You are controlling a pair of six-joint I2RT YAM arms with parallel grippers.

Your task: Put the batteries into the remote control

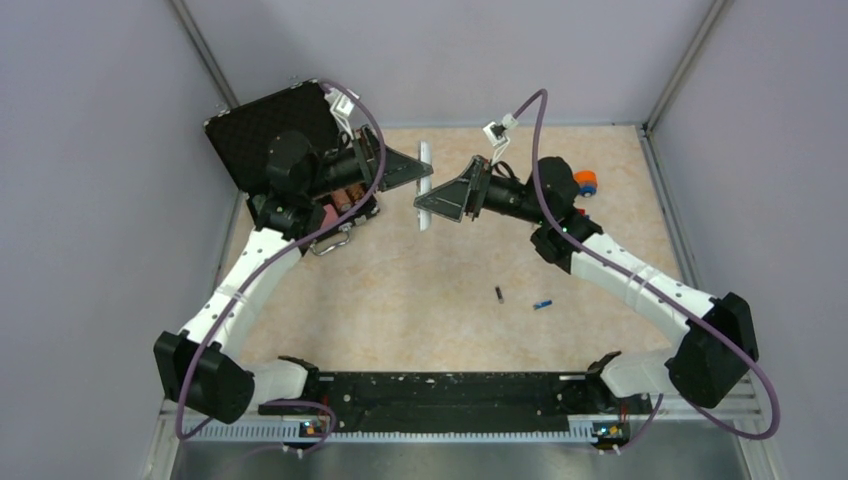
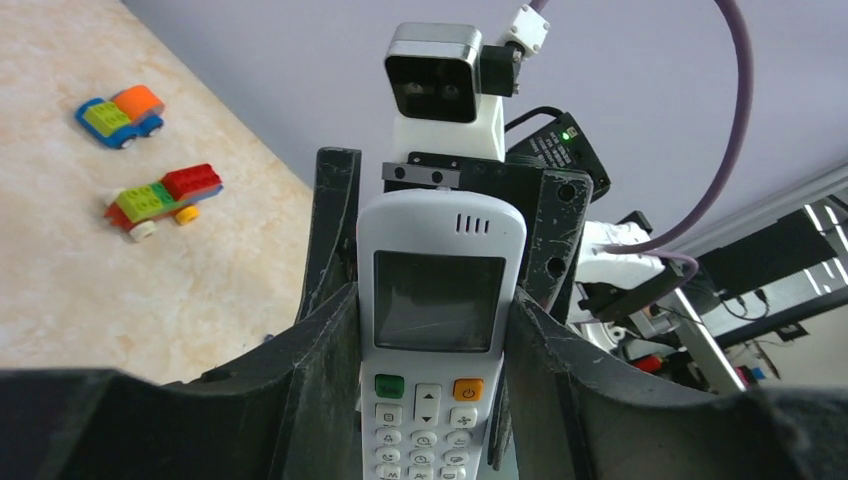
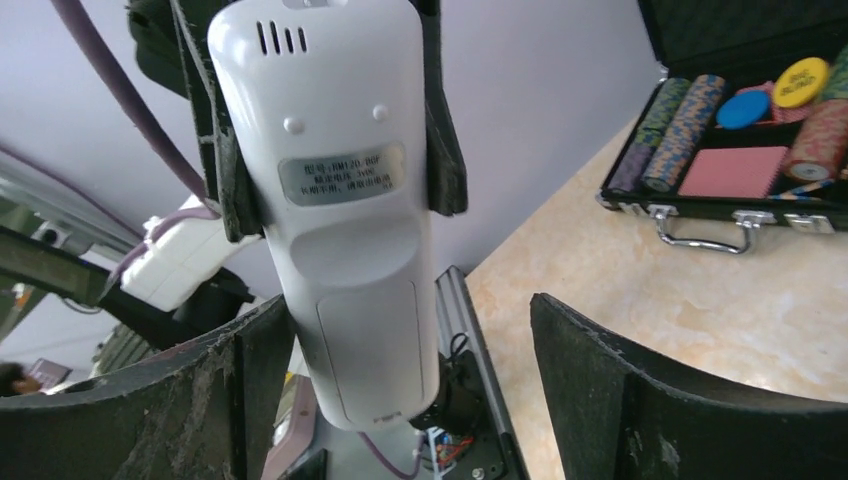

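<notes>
raised left gripper (image 2: 432,335) clamps the slim white plastic remote control (image 2: 440,250). right gripper (image 3: 408,312) faces it, jaws spread apart.

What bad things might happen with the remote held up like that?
Only the left gripper pinches the remote control, above the table; a push from the open right gripper might make it slip and fall. Its back cover looks shut, so prying could twist it. The black battery and blue battery are tiny and may roll if nudged.
</notes>
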